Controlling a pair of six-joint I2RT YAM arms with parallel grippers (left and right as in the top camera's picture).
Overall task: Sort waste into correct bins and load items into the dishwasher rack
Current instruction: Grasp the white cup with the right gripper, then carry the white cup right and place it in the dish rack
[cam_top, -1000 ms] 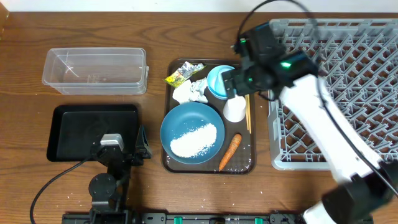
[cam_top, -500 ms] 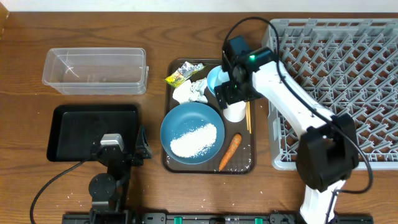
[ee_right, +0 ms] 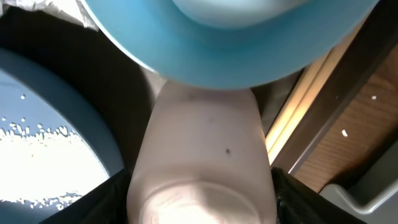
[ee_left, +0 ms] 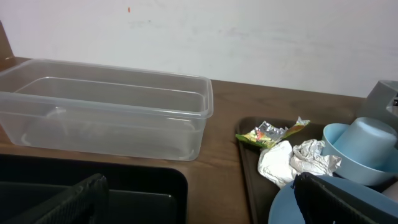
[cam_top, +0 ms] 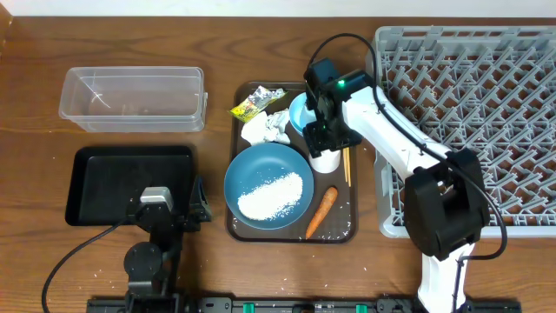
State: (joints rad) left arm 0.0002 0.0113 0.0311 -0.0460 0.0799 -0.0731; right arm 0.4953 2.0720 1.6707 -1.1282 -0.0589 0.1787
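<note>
Jaws straddling white cup point(ee_right: 202, 162), right arm point(cam_top: 391, 130) stretched leftward

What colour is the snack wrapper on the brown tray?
The snack wrapper is yellow-green foil; the left wrist view shows it best.

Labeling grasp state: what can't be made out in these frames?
- Right fingers: overhead, the arm covers them. In the right wrist view the bottom edge crops them, so contact with the cup is unclear.
- Chopsticks: overhead, upper ends hidden under the arm.
- Left fingers: left wrist, blurred and cropped.
</note>
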